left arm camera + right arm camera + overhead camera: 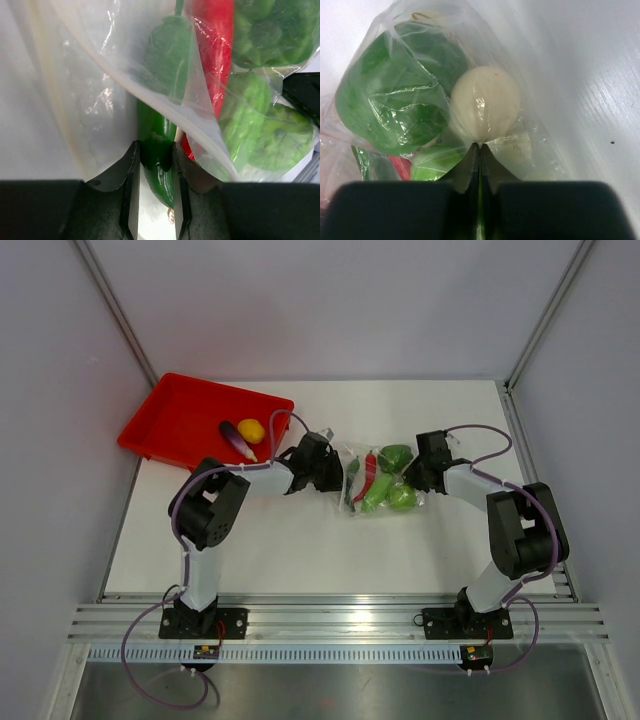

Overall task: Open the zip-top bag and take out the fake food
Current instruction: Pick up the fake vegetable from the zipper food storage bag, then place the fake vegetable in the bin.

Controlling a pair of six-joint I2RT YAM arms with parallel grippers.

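The zip-top bag (352,453) sits mid-table, right of the red tray (175,410), which holds 2 bits of fake food: a purple eggplant (237,441) and a yellow ball (251,430). At the bag's left edge the left gripper (156,152) is pinching a dark green chili (155,132). At the right edge the right gripper (480,147) has its fingers pressed together on the bag's plastic, right by a white round piece (485,107).

Zip-top bag (378,480): clear thin plastic film, crinkled, glossy glints; green chilli (156,150): smooth, shiny, plastic-looking; red chilli (215,50): glossy through film; pale round piece (485,102): smooth, soft sheen; red tray (175,415): smooth plastic; table (300,550): white, matt; front rail (330,620): ribbed bare metal.
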